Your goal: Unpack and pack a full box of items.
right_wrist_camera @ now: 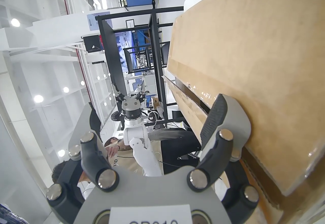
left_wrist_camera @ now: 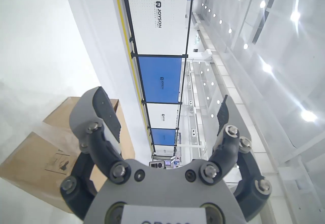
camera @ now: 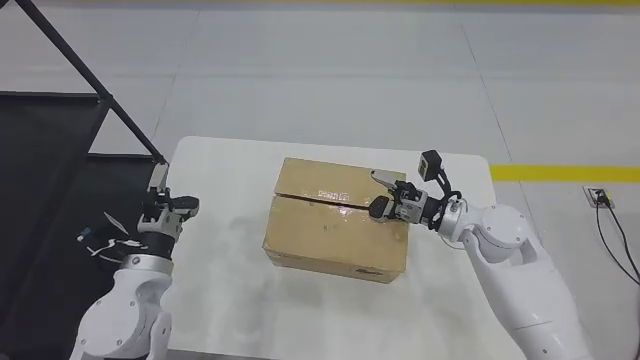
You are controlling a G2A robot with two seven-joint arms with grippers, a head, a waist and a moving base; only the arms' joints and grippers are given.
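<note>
The white worktop (camera: 230, 290) carries one thing of the task: a closed brown cardboard box (camera: 335, 230), oblong, standing around mid-worktop and somewhat nearer the far edge than the robot's edge. Its long axis runs from the worktop's left edge toward its right edge, slightly skewed. The seam between the two top flaps (camera: 320, 198) follows that same axis, set toward the far side of the lid.

The right gripper (camera: 385, 205) is over the box's right end, at the end of that seam. Its jaws stand apart and hold nothing. In the right wrist view one of its fingers (right_wrist_camera: 218, 118) lies against the cardboard just beside the flap edge, while the other hangs free of the box.

The left gripper (camera: 165, 205) is at the worktop's left edge, well apart from the box, spread wide and empty.

So the right arm is much the nearer. Opening the box likely turns on that finger getting under the flap edge at the right end.
</note>
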